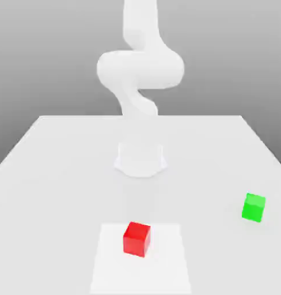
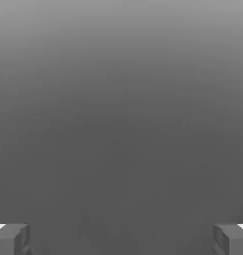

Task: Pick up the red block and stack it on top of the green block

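We see the jaws spread wide with nothing between them. The red block (image 1: 136, 238) and green block (image 1: 253, 207) rest well apart on the counter (image 1: 62, 173), clear of the jaws, awaiting pickup.

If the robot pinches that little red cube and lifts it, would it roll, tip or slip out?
The red block sits flat on the table, so it probably won't roll or tip. Its flat, parallel sides should suit a pinch. Its smooth matte faces might slip a little. The end effector is open, fingertips wide apart.
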Controlling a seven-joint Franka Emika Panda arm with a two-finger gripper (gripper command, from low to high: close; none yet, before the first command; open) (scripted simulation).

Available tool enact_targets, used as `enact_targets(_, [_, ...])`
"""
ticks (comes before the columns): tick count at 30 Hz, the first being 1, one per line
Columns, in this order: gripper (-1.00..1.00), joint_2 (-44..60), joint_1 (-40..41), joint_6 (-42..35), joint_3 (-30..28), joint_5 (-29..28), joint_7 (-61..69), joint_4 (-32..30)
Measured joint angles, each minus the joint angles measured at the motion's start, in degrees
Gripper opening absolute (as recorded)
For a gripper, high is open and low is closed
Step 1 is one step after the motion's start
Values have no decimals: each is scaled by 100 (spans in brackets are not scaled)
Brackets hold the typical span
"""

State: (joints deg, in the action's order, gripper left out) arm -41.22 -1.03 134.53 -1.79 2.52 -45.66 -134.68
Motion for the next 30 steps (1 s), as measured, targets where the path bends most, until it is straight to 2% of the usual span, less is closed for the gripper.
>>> enact_targets(6, [0,1327,-235,734,-270,593,-17,-764])
enact_targets(11, [0,2422,-313,1356,-247,841,-212,-1397])
enact_targets(15, [0,3328,-254,1938,-131,670,-664,-1953])
enact_targets(18, [0,3887,-139,2356,-128,103,-1298,-2353])
enact_targets(22, [0,4407,-104,2793,-144,-210,-1598,-2443])
enact_targets(30, [0,5446,8,3676,19,-50,-1493,-2322])
